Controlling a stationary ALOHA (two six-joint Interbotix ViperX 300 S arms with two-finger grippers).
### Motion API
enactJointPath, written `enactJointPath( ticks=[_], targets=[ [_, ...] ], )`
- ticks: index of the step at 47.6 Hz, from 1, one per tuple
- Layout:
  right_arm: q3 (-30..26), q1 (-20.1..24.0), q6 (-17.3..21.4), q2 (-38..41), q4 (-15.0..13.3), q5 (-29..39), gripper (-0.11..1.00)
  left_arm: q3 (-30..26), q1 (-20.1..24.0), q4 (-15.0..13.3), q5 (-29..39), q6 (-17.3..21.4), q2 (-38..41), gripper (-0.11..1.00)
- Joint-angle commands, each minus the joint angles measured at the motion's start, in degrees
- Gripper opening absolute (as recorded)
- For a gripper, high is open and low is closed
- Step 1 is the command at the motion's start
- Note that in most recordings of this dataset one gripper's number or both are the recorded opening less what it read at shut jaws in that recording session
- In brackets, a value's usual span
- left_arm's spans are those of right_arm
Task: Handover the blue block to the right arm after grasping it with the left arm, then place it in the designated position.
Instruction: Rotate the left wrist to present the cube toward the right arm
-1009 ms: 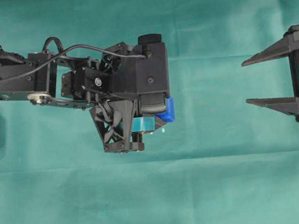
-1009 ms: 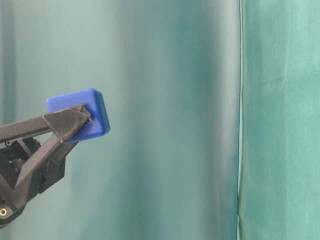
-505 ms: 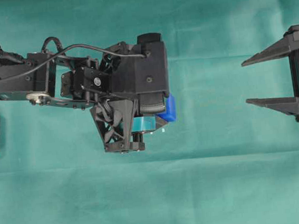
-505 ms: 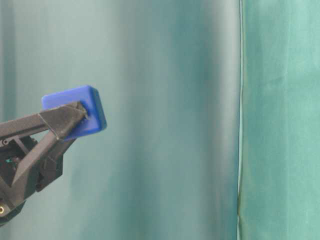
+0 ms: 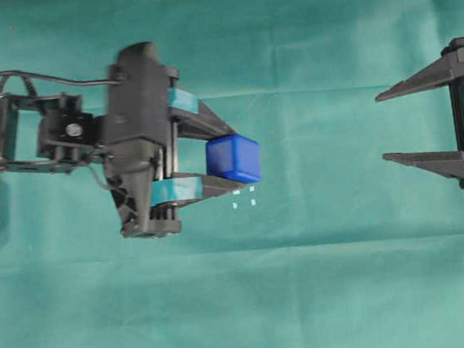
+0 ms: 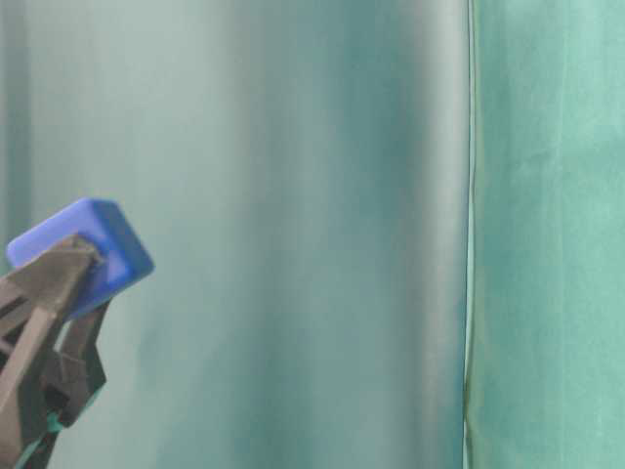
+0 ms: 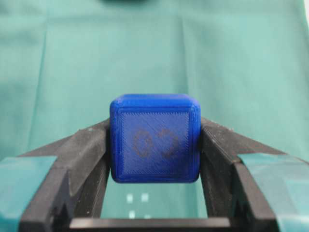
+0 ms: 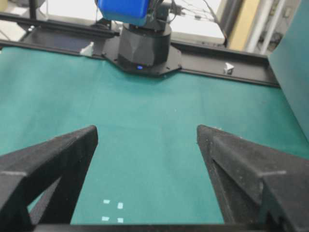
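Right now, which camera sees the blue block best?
Left wrist: the block fills the middle, its marked face showing. Overhead shows its top; table-level, a corner; right wrist, only its cropped underside.

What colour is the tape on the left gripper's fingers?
Teal, on both fingers of the left gripper; clearest in the overhead view.

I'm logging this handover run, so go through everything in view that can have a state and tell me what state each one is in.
blue block: lifted off the cloth, clamped between the teal-taped fingertips, marked face toward the left wrist camera.
left gripper: shut on the blue block, pointing toward the right arm.
right gripper: open, empty, well apart from the block.
designated position: white marks on the green cloth, nothing resting on them.
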Motion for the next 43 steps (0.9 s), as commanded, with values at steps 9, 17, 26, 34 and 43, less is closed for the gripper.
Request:
enactJointPath(
  ticks=[9, 17, 26, 34, 43],
  targets=[
    [-2.11, -0.09, 0.00, 0.18, -1.67, -0.88, 0.94, 6.94, -0.18, -0.44, -14.59, -0.35, -4.13, 0.47],
    [-2.37, -0.09, 0.00, 0.18, -2.02, -0.97, 0.94, 9.05, -0.09, -0.70, -17.75, -0.53, -4.22, 0.47],
    [-2.46, -0.09, 0.00, 0.35, -2.02, -0.97, 0.94, 9.14, 0.09, -0.70, -17.93, -0.53, -4.22, 0.47],
    [-2.46, -0.09, -0.09, 0.53, -2.11, -0.97, 0.94, 9.14, 0.26, -0.70, -17.84, -0.53, -4.22, 0.47],
    [-2.99, -0.09, -1.32, 0.53, -3.78, -0.79, 0.94, 9.14, 0.44, -0.79, -17.84, -0.70, -4.22, 0.47]
  ],
)
